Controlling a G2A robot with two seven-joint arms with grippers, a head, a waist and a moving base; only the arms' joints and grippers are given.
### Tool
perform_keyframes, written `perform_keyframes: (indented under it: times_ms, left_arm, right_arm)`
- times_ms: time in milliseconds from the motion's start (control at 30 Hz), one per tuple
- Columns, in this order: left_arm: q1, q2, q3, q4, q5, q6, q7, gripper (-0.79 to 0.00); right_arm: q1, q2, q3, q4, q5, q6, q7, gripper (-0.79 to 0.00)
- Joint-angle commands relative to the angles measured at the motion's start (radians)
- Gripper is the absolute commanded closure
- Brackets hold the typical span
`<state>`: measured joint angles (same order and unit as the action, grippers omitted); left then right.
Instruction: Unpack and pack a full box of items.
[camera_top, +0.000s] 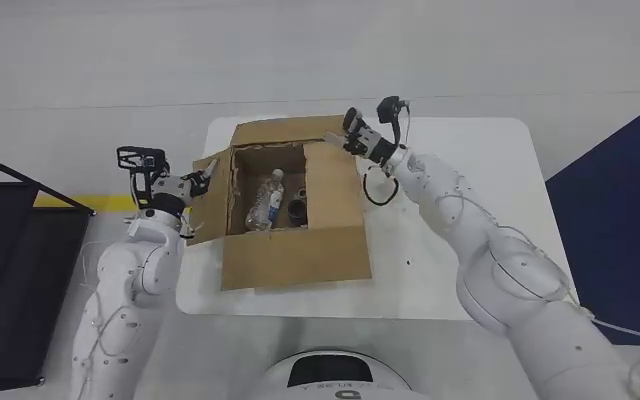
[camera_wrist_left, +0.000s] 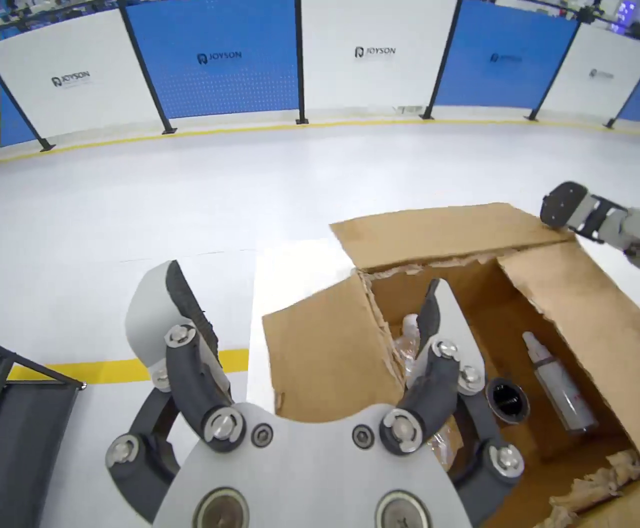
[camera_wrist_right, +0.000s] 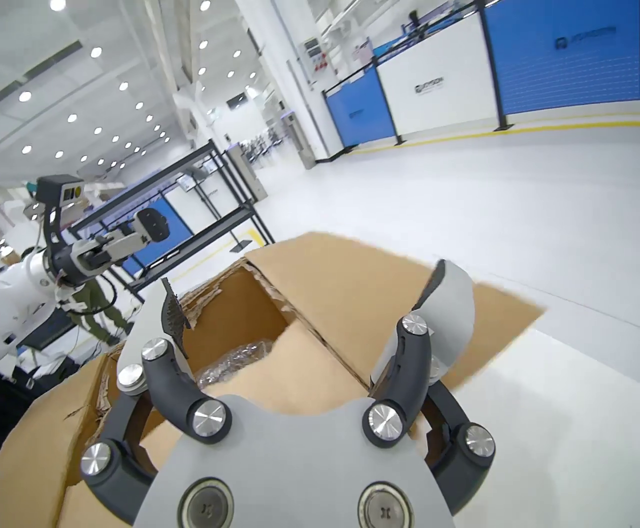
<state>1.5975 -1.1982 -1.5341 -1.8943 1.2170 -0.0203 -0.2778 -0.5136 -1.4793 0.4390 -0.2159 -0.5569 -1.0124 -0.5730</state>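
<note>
The cardboard box (camera_top: 295, 260) stands on the left half of the white table (camera_top: 480, 140), reaching from the far edge almost to the near edge. Three of its four flaps are folded outward. The left flap (camera_top: 212, 205) hangs past the table's left edge, the far flap (camera_top: 285, 130) lies along the far edge, and the right flap (camera_top: 332, 185) lies inward over the right part of the box's opening.

My left gripper (camera_top: 203, 178) sits at the left flap, near the box's far left corner. Its fingers are spread wide and hold nothing. In my left wrist view the flap's edge runs up between them, one finger on the outer side and one over the box's inside. I cannot tell whether either finger touches the cardboard.

My right gripper (camera_top: 350, 130) is at the box's far right corner, where the far and right flaps meet. Its fingers are also spread apart and empty, and they sit above the cardboard there.

Inside the box, a clear plastic bottle (camera_top: 268, 200) lies lengthwise along the left wall. A dark round item (camera_top: 298, 208) lies just beside it toward the right wall. My left wrist view also shows a slim white bottle (camera_wrist_left: 560, 390) lying against the right wall, and the torn cardboard edge at the near end of the box's opening.
</note>
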Motion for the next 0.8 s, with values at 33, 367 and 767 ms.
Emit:
perform_keyframes:
  times_ms: [33, 367, 767]
  left_arm:
    - [-0.017, -0.004, 0.084, 0.028, 0.096, -0.003, -0.030, -0.785]
    - [-0.086, -0.030, 0.309, 0.071, 0.198, 0.037, -0.111, -0.785]
    - [-0.181, -0.064, 0.422, 0.061, 0.233, 0.174, -0.100, -0.785]
  right_arm:
    - [-0.041, 0.045, 0.012, -0.011, -0.019, 0.000, -0.080, -0.785]
    - [-0.153, 0.156, 0.066, -0.191, 0.042, 0.000, 0.012, -0.785]
    - [-0.247, 0.270, 0.150, -0.442, 0.214, 0.000, 0.264, -0.785]
